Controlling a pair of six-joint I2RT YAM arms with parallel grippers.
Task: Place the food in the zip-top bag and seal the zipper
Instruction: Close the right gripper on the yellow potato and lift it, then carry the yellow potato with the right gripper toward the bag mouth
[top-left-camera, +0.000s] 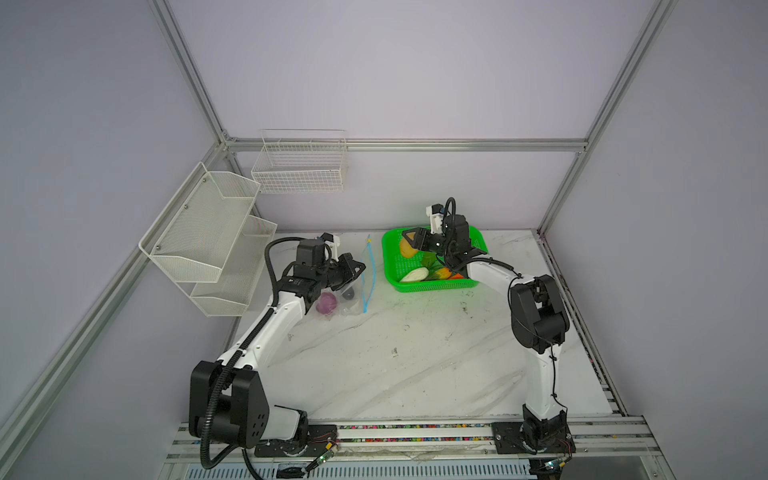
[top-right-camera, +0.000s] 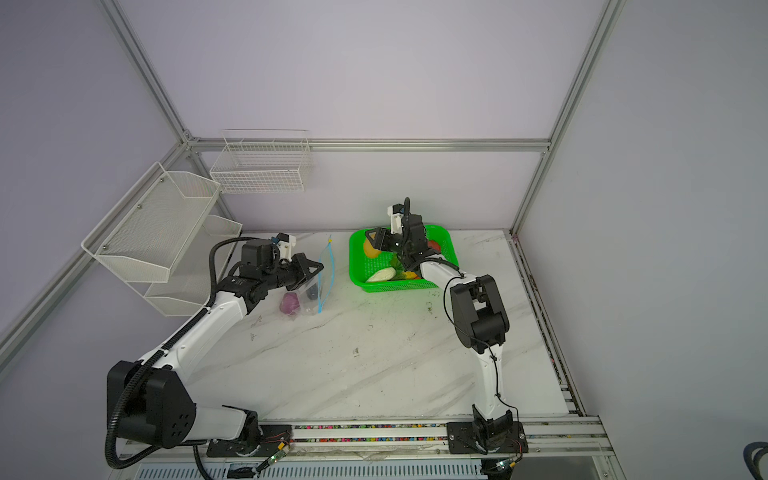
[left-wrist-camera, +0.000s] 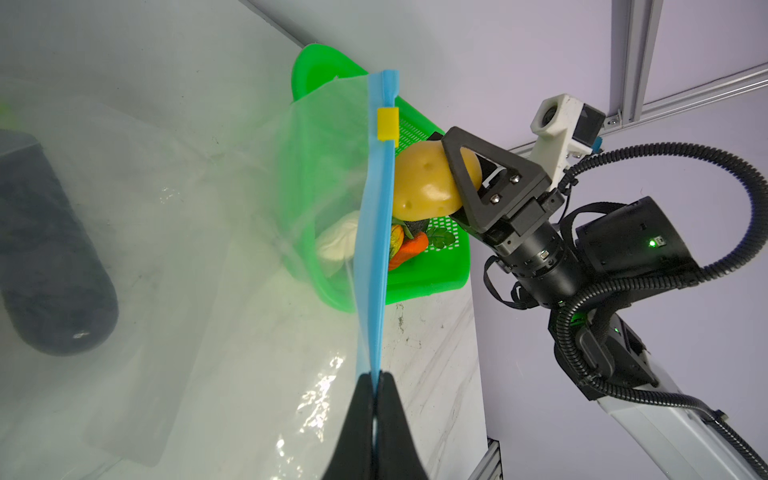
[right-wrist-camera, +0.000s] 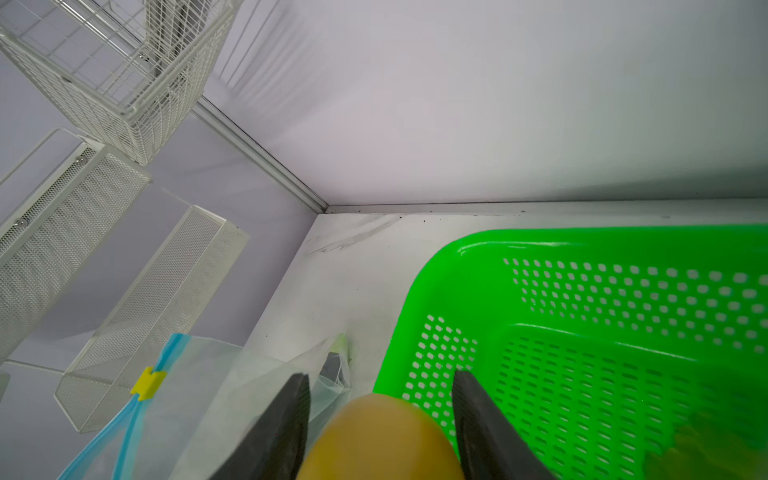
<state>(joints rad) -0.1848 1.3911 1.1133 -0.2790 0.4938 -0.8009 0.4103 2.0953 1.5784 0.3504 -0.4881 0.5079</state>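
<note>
Clear, crinkly zip-top bag (left-wrist-camera: 232, 332) at the marble table's (top-left-camera: 415, 353) ten o'clock holds a purple onion (top-left-camera: 326, 302) and a dark eggplant (left-wrist-camera: 50, 257). The left gripper (left-wrist-camera: 376, 376) pinches its light blue zipper (left-wrist-camera: 380, 257) below the yellow slider (left-wrist-camera: 388, 123). The right gripper (right-wrist-camera: 380, 378) clamps a smooth yellow-brown potato (left-wrist-camera: 424, 183) over the perforated green basket (top-left-camera: 436, 284) at twelve o'clock

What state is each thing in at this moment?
left gripper: shut on the zipper.
right gripper: shut on the potato, over the green basket.
zip-top bag: unsealed, mouth held open.
yellow slider: at the zipper's back-wall end.
purple onion: inside the bag.
eggplant: inside the bag.
green basket: holds other vegetables.
</note>
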